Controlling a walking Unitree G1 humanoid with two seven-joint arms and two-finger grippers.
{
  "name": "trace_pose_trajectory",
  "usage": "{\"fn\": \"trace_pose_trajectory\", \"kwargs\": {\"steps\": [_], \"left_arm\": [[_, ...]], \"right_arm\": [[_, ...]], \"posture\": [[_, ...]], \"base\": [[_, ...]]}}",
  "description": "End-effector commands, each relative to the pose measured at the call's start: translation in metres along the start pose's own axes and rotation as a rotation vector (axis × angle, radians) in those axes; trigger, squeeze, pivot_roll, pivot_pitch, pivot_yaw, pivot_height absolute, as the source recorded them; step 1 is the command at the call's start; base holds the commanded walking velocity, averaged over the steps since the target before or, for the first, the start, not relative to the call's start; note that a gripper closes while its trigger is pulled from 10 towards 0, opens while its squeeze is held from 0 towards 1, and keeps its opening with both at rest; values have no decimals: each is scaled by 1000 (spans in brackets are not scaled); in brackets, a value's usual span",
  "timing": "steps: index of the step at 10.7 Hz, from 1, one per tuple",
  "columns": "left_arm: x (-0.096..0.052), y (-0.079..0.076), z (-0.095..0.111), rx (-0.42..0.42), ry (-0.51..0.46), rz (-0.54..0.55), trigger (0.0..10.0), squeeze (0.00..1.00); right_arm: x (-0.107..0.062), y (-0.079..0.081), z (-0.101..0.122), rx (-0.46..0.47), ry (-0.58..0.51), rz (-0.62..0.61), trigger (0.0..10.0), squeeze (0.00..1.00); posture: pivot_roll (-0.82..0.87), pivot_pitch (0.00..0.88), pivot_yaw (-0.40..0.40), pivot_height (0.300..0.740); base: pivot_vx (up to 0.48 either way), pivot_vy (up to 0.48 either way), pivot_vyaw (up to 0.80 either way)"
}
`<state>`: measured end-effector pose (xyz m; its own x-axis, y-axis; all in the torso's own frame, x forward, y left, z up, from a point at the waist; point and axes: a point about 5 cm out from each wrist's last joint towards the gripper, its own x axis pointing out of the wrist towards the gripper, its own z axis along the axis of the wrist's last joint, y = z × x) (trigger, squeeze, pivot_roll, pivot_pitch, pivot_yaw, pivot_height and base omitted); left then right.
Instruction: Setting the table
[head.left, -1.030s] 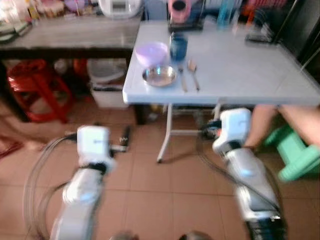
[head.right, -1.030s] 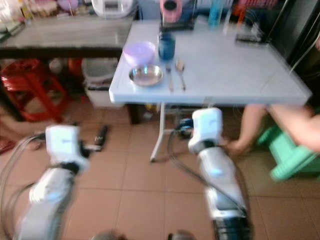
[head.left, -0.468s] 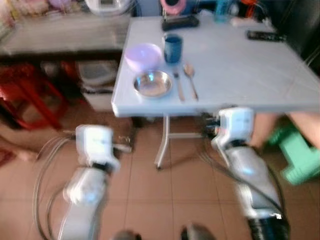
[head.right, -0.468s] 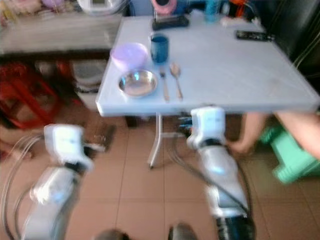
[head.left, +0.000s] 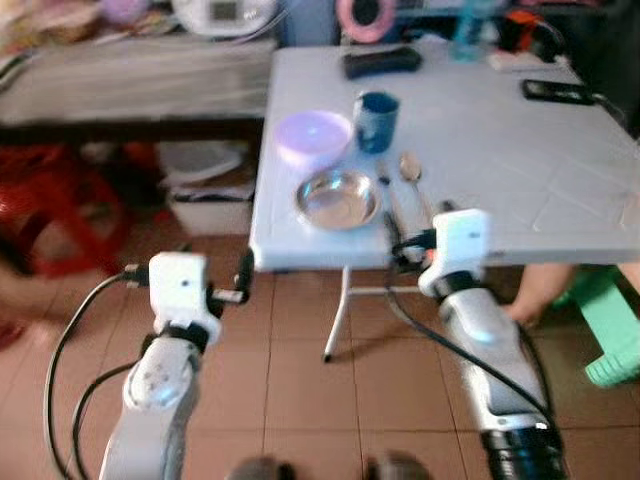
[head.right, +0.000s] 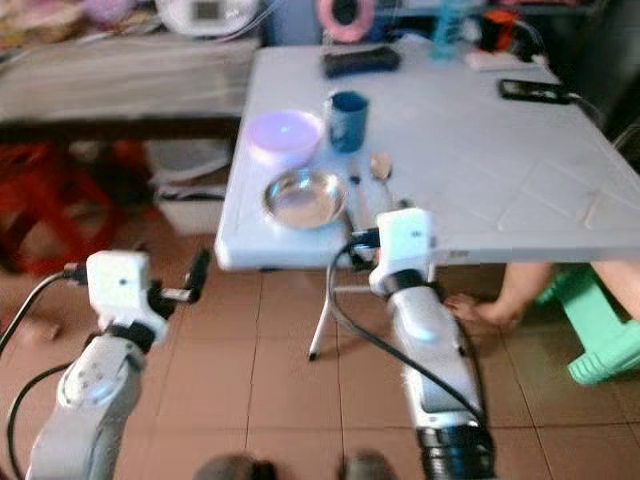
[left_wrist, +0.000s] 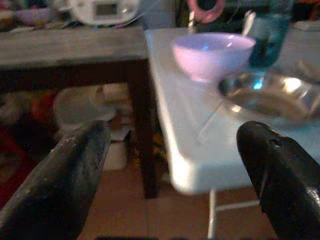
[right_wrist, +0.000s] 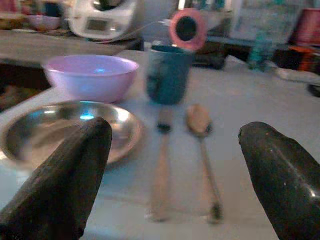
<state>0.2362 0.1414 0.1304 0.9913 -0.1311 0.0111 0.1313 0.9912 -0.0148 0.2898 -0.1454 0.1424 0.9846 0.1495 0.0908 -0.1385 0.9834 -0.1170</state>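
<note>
Both pincers apart at the worktop's near edge.
Right pincer (right_wrist: 170, 165), fingers spread, faces fork (right_wrist: 161, 165) and spoon (right_wrist: 201, 130); left pincer (left_wrist: 170, 165), spread, off the near-left corner. Steel plate (head.left: 338, 198), pink bowl (head.left: 313, 135), blue cup (head.left: 377, 118) near that corner of the worktop (head.left: 520, 170).

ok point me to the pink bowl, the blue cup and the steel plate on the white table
pink bowl (head.left: 312, 137), left eye view, middle of its inside.
blue cup (head.left: 377, 121), left eye view, on its side wall.
steel plate (head.left: 338, 199), left eye view, centre of its flat bottom.
</note>
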Motion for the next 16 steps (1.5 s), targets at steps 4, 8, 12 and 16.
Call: {"fn": "trace_pose_trajectory", "kwargs": {"steps": [4,8,12,16], "left_arm": [[0,1,0,2,3,25,10000,0],[-9,8,-6,30,24,22,10000,0],[-9,7,-4,26,13,-24,10000,0],[-8,7,-5,7,30,11,10000,0]], "right_arm": [[2,-2,6,-7,-19,1,10000,0],[-2,-4,2,-13,1,-30,10000,0],[0,-9,1,-12,15,-64,10000,0],[1,-6,2,-14,9,-50,10000,0]], "posture": [[61,97,25,740],[68,101,26,740],[64,96,23,740],[64,95,22,740]], "base": [[361,316,0],[0,0,0],[0,0,-753],[0,-314,-102]]}}
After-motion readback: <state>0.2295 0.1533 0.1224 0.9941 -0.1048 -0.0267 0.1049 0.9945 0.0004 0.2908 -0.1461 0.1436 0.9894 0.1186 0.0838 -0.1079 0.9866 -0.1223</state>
